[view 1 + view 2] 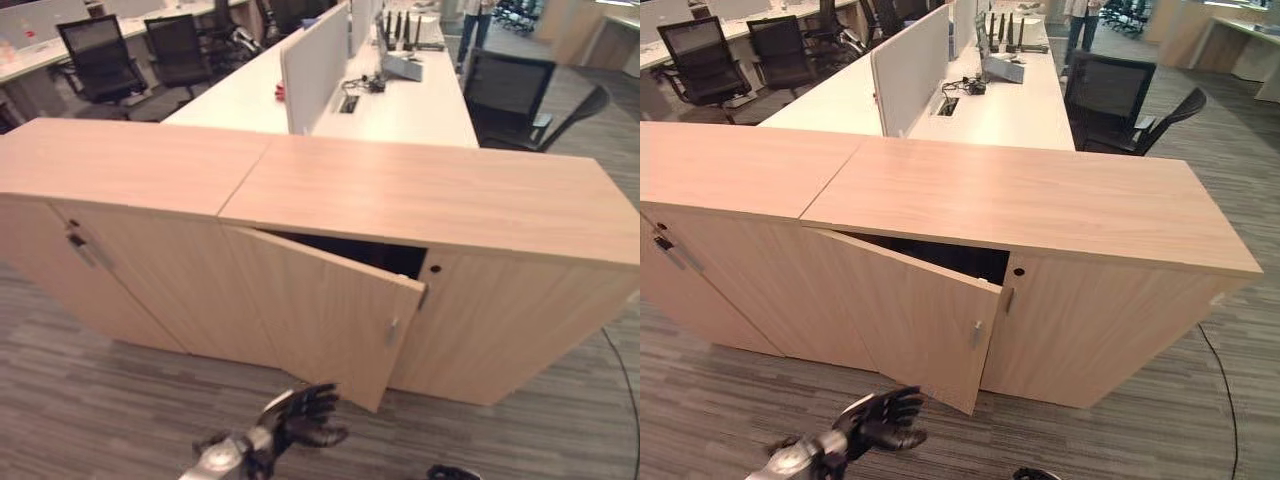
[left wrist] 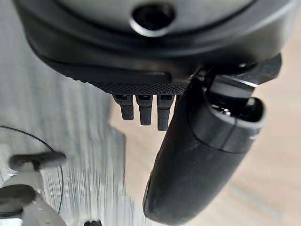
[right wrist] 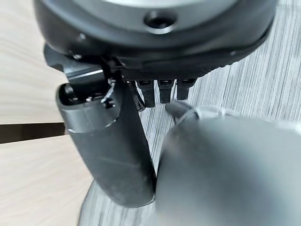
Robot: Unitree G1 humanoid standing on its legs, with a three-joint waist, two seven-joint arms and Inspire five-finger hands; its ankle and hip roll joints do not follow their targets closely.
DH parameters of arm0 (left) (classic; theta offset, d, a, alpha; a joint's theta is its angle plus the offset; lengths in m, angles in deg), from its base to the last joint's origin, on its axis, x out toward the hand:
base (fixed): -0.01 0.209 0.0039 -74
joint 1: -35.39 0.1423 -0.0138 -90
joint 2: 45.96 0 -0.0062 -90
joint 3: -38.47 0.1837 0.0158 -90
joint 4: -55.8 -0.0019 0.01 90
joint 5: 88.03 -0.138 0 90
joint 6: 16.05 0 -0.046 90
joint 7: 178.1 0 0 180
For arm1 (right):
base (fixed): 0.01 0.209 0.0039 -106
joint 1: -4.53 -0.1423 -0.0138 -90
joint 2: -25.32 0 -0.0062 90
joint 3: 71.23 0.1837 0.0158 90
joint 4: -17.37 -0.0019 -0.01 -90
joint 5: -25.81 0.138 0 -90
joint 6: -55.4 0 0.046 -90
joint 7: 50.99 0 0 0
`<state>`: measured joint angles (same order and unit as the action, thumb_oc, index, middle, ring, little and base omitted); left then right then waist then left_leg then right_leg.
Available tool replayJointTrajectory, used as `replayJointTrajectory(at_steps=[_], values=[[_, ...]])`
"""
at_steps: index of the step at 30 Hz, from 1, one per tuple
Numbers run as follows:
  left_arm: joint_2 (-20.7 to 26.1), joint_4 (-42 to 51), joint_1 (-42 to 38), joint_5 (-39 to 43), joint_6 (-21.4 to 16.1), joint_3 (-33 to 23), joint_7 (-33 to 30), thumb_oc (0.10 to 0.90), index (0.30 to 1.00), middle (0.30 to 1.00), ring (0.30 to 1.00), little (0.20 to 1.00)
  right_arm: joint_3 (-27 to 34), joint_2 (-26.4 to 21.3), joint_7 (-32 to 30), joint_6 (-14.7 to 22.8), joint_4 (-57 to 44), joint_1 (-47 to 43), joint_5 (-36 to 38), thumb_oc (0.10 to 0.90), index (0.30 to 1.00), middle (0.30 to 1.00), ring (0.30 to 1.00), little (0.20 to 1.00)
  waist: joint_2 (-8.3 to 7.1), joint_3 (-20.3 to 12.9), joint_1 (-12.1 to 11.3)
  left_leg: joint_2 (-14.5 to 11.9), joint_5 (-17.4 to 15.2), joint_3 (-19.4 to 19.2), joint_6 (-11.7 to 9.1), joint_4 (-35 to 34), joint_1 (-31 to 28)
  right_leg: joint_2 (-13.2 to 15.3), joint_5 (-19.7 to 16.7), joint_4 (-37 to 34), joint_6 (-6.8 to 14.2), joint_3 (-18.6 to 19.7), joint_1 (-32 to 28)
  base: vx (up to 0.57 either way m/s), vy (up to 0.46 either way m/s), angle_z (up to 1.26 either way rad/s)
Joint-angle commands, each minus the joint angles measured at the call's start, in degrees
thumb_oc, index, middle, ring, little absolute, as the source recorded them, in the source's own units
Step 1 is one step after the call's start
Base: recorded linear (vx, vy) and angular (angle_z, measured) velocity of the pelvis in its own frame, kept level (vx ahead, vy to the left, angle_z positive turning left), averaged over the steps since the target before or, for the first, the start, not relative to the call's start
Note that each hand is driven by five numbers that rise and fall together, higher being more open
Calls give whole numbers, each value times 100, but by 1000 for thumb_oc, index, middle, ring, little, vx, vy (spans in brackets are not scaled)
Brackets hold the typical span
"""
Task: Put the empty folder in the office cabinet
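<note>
my left hand (image 1: 305,418) hangs low in front of the wooden office cabinet (image 1: 400,200), fingers loosely spread and holding nothing, just below the bottom corner of its half-open door (image 1: 320,310), right hand (image 3: 141,108) empty too, can't tell where the folder is.

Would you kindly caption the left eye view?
Left hand open below the cabinet's ajar door.

Office cabinet (image 1: 430,190): a low, light wood-grain unit that stood on the striped grey carpet; its left door (image 1: 325,310), fitted with a small metal handle (image 1: 392,331), hung partly open, showing a dark interior.
</note>
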<state>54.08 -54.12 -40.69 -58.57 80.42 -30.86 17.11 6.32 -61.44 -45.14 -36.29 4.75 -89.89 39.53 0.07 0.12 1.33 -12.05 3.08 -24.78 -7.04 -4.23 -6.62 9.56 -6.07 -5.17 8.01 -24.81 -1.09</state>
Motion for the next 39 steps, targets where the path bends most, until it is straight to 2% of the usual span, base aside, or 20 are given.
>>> replayJointTrajectory(at_steps=[1, 5, 6, 7, 8, 9, 10, 12, 14, 16, 19, 23, 27, 29, 34, 37, 39], values=[[-236, 576, -497, -167, -494, -131, 74, 800, 900, 900, 900, 900, -148, -23, 57, 26, 401, -111, 223, 800, 900, 900, 900, 900, -130, -151, 17, -371, -189, 308, -195, 575, 154, -195, 369, 32, -68, -218, -18, 27, -124, 4], [-197, 555, -584, -429, -541, -229, 26, 800, 900, 900, 900, 900, -226, -32, 39, 35, 311, -7, 164, 800, 900, 900, 900, 900, -132, -129, 61, -589, -244, 297, -226, 1053, 221, -397, 522, 33, -227, -146, -121, 32, -124, -2], [-158, 564, -651, -506, -567, -263, -16, 800, 900, 900, 900, 900, -238, -61, 32, 42, 266, 14, 144, 800, 900, 900, 900, 900, -137, -107, 76, -661, -196, 296, -225, 1269, 266, -448, 565, 33, -277, -121, -154, 49, -198, -21], [-135, 561, -826, -625, -623, -375, -140, 800, 900, 900, 900, 900, -251, -136, 11, 30, 214, 41, 119, 800, 900, 900, 900, 900, -131, -59, 102, -831, -165, 299, -238, 1784, 390, -572, 676, 27, -402, -61, -238, 37, -164, -30], [-133, 531, -904, -652, -665, -417, -218, 800, 900, 900, 900, 900, -260, -173, 0, 31, 179, 45, 113, 800, 900, 900, 900, 900, -125, -47, 105, -834, -119, 354, -232, 1929, 427, -604, 719, 24, -435, -23, -268, 31, -125, -38], [-163, 506, -1027, -724, -752, -499, -339, 800, 900, 900, 900, 900, -271, -227, -2, 26, 111, 77, 102, 800, 900, 900, 900, 900, -107, 13, 79, -745, -148, 592, -177, 2096, 551, -643, 769, 22, -476, 58, -286, -71, -24, -43], [-174, 519, -1141, -882, -819, -568, -456, 800, 900, 900, 900, 900, -274, -281, -13, 41, 51, 104, 90, 800, 900, 900, 900, 900, -156, 76, 30, -506, -116, 801, -10, 2135, 793, -581, 671, 17, -523, 39, -246, -78, -2, -52], [-176, 568, -1323, -1175, -935, -650, -613, 800, 900, 900, 900, 900, -274, -311, -43, 50, -14, 91, 76, 800, 900, 900, 900, 900, -246, 118, -24, -78, -473, 1276, 134, 2039, 1114, -506, 662, 17, -462, 136, -266, -18, 15, -43], [-170, 508, -1549, -1226, -1034, -712, -708, 800, 900, 900, 900, 900, -316, -350, -46, 63, -97, 70, 42, 800, 900, 900, 900, 900, -296, 205, -75, 282, -560, 1710, 166, 2062, 1429, -517, 645, 27, -449, 353, -306, 37, 1, -33], [-95, 493, -1844, -1545, -1104, -680, -794, 800, 900, 900, 900, 900, -414, -356, 19, 82, -182, 132, -64, 800, 900, 900, 900, 900, -296, 228, -50, 623, -648, 2010, 201, 1927, 1383, -606, 598, 54, -434, 639, -351, 62, 12, -60], [-93, 503, -2010, -1707, -1156, -647, -829, 800, 900, 900, 900, 900, -476, -301, 64, 97, -235, 253, -115, 800, 900, 900, 900, 900, -297, 189, 16, 695, -644, 1954, 228, 1797, 1280, -602, 561, 60, -424, 733, -366, 49, 51, -87], [-206, 478, -1953, -1665, -1201, -675, -862, 800, 900, 900, 900, 900, -410, -201, 104, 71, -172, 435, -240, 800, 900, 900, 900, 900, -191, 4, 153, 790, -675, 1685, 321, 1236, 775, -551, 499, 58, -319, 835, -406, 47, 100, -81], [-303, 327, -1784, -1792, -1278, -788, -995, 800, 900, 900, 900, 900, -373, -174, 139, 71, -108, 575, -403, 800, 900, 900, 900, 900, -170, -84, 149, 877, -568, 1585, 362, 781, 562, -475, 442, 73, -238, 901, -315, -1, 103, -16], [-398, -28, -1678, -2068, -1346, -813, -1143, 800, 900, 900, 900, 900, -326, -197, 126, 73, -77, 554, -438, 800, 900, 900, 900, 900, -189, -129, 130, 954, -448, 1574, 395, 450, 483, -420, 379, 89, -167, 893, -221, -30, 79, -2], [-519, -701, -1356, -2078, -1390, -671, -1103, 800, 900, 900, 900, 900, -223, -201, 42, 109, -101, 469, -312, 800, 900, 900, 900, 900, -207, -203, 70, 1018, -262, 1633, 426, 7, 395, -344, 347, 62, -88, 794, -175, -14, 60, 7], [-681, -1469, -1023, -1509, -1271, -777, -914, 800, 900, 900, 900, 900, -150, -249, 5, 96, -3, 383, -264, 800, 900, 900, 900, 900, -201, -230, 31, 1037, -248, 1678, 439, -28, 417, -304, 344, 38, -62, 735, -172, -3, 48, 19], [-840, -2158, -925, -1401, -1179, -861, -915, 800, 900, 900, 900, 900, -122, -232, 6, 95, 78, 380, -272, 800, 900, 900, 900, 900, -217, -227, -17, 1060, -242, 1716, 457, -33, 438, -289, 332, 34, -52, 710, -162, -11, 37, 12]])
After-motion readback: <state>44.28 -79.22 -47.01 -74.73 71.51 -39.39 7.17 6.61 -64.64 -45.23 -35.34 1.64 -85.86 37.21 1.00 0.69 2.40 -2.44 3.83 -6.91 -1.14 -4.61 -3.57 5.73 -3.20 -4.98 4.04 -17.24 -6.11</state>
